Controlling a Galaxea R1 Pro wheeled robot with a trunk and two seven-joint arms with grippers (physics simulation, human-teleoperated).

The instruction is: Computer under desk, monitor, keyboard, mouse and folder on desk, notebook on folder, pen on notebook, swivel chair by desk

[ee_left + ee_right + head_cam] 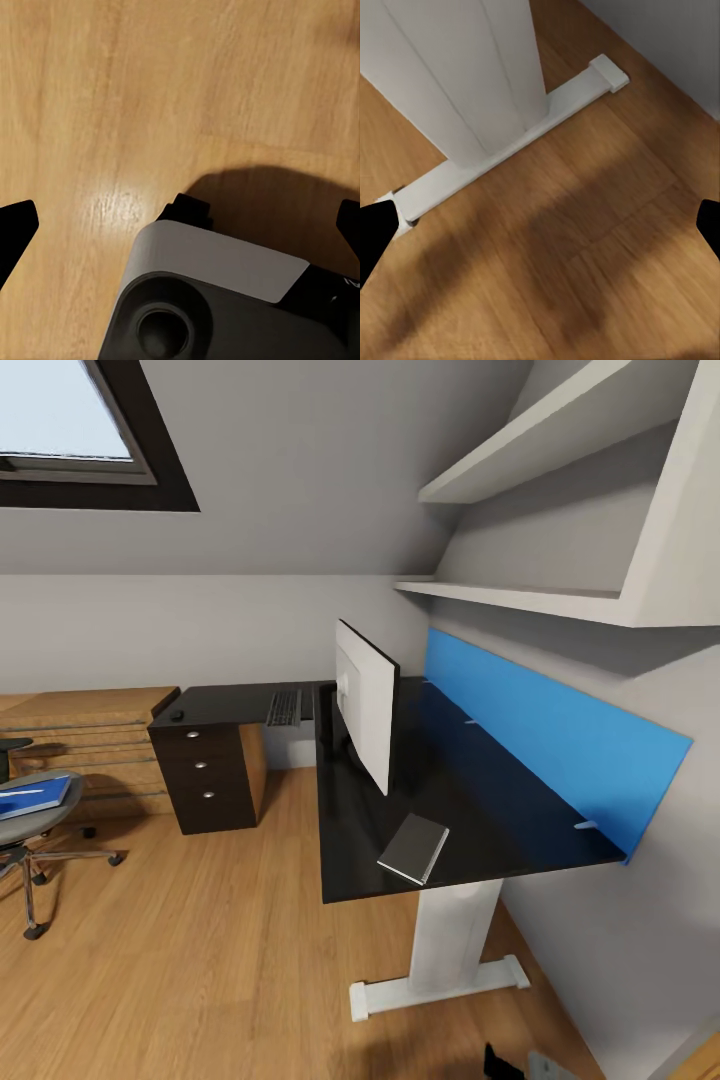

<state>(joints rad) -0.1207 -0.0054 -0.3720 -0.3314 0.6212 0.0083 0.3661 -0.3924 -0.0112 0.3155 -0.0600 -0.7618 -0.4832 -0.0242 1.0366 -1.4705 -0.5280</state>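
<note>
The white-backed monitor (pixel 366 705) stands on the black L-shaped desk (pixel 480 800). A dark keyboard (pixel 284 707) lies behind it on the desk's far wing, and a small black mouse (pixel 177 714) sits at that wing's left end. A grey notebook (pixel 414 848) rests near the desk's front edge. At the far left, the swivel chair (pixel 25 840) carries the blue folder (pixel 37 796). My left gripper (pixel 180 221) is open above the wood floor. My right gripper (pixel 540 225) hangs open near the desk's white foot (pixel 502 150).
A dark drawer unit (pixel 205 775) stands under the desk's far wing. A blue panel (pixel 560 735) runs along the wall side, with white shelves (pixel 540 595) above. The white desk leg (pixel 450 940) stands close in front. My own base (pixel 217 292) is below the left gripper.
</note>
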